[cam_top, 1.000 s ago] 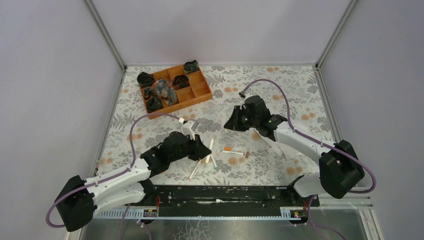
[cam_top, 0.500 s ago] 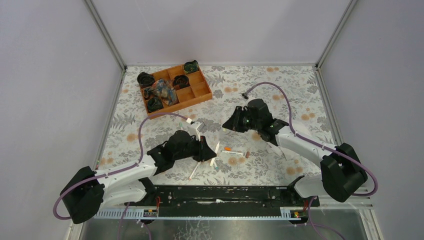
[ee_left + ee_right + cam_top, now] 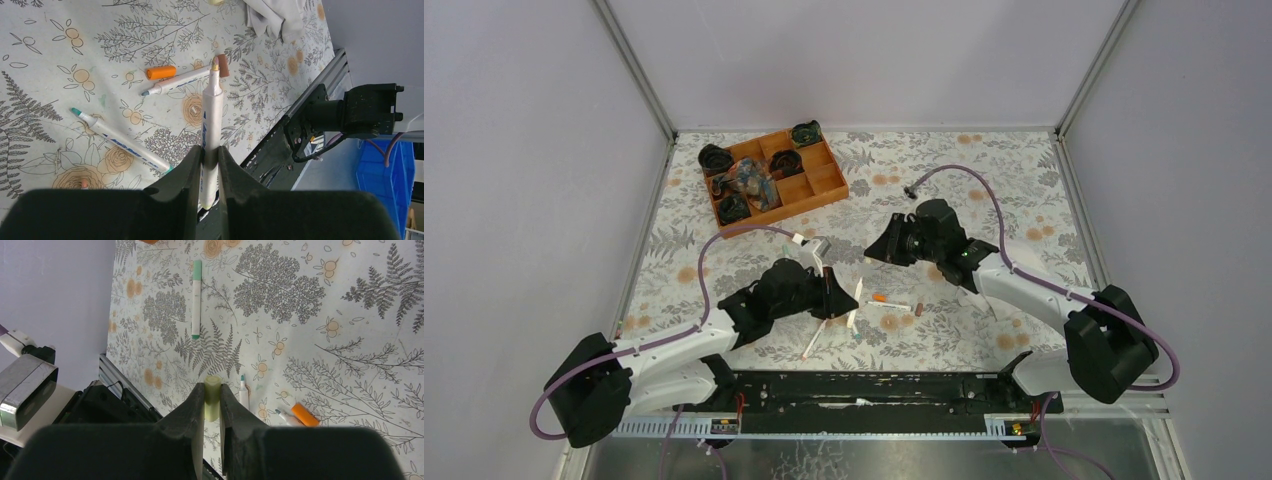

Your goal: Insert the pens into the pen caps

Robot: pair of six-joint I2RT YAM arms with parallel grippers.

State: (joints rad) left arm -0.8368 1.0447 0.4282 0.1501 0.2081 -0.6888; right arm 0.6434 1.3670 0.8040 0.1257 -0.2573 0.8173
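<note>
- Top view — the left gripper (image 3: 832, 292) sits near the middle of the flowered cloth (image 3: 1024, 180). A white pen (image 3: 855, 298) sticks out of it toward 1 o'clock.
- The right gripper (image 3: 876, 250) hangs at 1 o'clock from the left one, apart from it.
- An orange cap (image 3: 879, 298) and a brown cap (image 3: 921, 309) lie at 3 o'clock of the pen. The orange tray (image 3: 794, 205) is well apart at 11 o'clock.
- Left wrist view — the left gripper's fingers (image 3: 192, 167) pinch the white pen low on its barrel. It points to 12 o'clock, its yellowish tip just by the brown cap; whether they touch I cannot tell.
- At 10 o'clock lie the orange cap, a grey-tipped pen (image 3: 177, 81) and a green-tipped pen (image 3: 120, 140).
- Right wrist view — the right gripper's fingers (image 3: 194, 407) are pressed onto a yellowish cap (image 3: 212, 395), which stands upright between them.
- On the cloth, a green-capped pen (image 3: 196, 297) lies at 12 o'clock and a teal-tipped pen (image 3: 243, 392) at 3 o'clock.
</note>
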